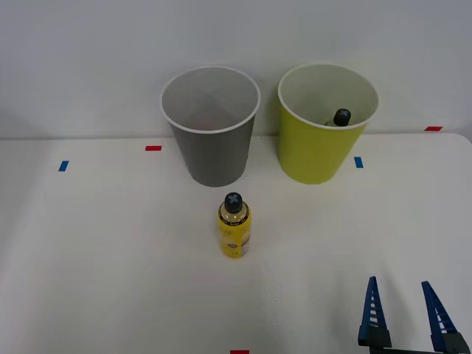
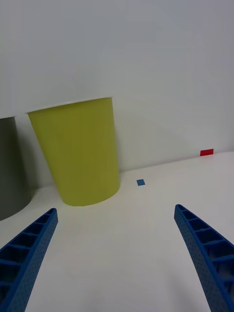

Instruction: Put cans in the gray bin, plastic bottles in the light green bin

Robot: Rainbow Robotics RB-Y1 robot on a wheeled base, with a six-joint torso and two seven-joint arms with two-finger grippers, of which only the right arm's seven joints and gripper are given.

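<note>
A small yellow plastic bottle [image 1: 234, 226] with a black cap stands upright on the white table, in front of the gray bin [image 1: 212, 127]. To the right of that bin stands the light green bin [image 1: 325, 123], and another black-capped bottle [image 1: 341, 117] pokes up inside it. My right gripper [image 1: 402, 287] is open and empty near the table's front right, well to the right of the standing bottle. In the wrist view my gripper [image 2: 116, 214] faces the light green bin [image 2: 78, 151], with the gray bin [image 2: 9, 170] at the edge. No cans are in view.
Small red tape marks [image 1: 153, 148] and blue tape marks [image 1: 358, 162] dot the table [image 1: 110, 258]. A white wall rises right behind the bins. Bare tabletop stretches between my gripper and the bottle.
</note>
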